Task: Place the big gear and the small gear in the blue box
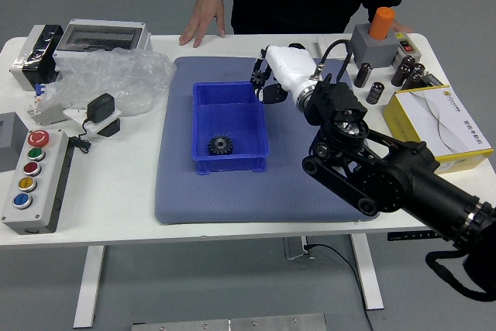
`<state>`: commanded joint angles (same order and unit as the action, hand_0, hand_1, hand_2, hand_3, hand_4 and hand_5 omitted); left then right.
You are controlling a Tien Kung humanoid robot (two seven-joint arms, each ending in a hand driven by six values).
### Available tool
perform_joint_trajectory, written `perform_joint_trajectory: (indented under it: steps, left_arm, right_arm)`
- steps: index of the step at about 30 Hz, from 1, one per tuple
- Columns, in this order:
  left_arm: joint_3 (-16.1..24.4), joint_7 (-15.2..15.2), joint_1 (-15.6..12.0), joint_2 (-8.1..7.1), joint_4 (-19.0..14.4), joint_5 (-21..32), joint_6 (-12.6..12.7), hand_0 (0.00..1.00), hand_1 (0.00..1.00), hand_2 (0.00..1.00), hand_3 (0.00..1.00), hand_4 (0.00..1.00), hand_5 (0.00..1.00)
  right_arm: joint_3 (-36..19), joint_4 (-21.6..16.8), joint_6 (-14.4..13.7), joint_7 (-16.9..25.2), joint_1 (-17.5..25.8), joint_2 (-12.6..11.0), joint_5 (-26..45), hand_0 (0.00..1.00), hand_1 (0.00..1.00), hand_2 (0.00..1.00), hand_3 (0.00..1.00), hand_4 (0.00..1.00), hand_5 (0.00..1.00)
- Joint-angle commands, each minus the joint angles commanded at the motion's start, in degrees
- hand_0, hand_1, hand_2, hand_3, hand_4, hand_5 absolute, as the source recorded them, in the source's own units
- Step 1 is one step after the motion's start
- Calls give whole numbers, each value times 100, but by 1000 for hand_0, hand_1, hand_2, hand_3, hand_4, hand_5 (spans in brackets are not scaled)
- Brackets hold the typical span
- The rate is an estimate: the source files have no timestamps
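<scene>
A black gear with a toothed rim (220,145) is contained in the blue, open-topped plastic box (229,163), near its near wall; whether it is the big or the small one cannot be told. The box is set on a blue-grey mat (267,201) on the white table (116,199). The robot's right hand, white-backed with black parts (293,71), is held by the box's far right corner; whether it is spread, curled or gripping anything cannot be made out, nor whether the rim is touched. On the table's far edge, beyond the box, a person's hand (203,21) is rested. At the right, a yellow-and-white carton (438,118) is seen.
</scene>
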<state>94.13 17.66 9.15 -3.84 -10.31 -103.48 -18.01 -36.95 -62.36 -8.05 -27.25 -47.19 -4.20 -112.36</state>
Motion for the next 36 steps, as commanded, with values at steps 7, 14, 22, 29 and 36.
perform_joint_trajectory:
  steps: [7,14,22,29,36]
  left_arm:
    - [33,2,20,13,0,-57,-14,815,801,813,837,633,278]
    - [40,2,40,26,0,-83,-19,815,802,813,837,632,279]
    - [31,6,31,33,0,-92,-20,815,802,813,837,632,280]
    - [26,2,19,29,0,-101,-21,815,803,813,837,630,280]
    - [-27,-7,4,24,0,-29,-2,815,803,813,837,630,280]
  right_arm:
    - [46,-46,-92,22,85,246,7,659,467,468,540,624,82]
    - [76,-16,-89,66,135,382,122,657,475,484,580,658,82]
    - [59,51,224,29,150,420,332,622,470,534,653,662,356]
    - [32,46,415,-20,144,408,401,608,517,665,847,876,470]
    - [-147,-192,542,-112,171,182,321,622,527,665,839,886,480]
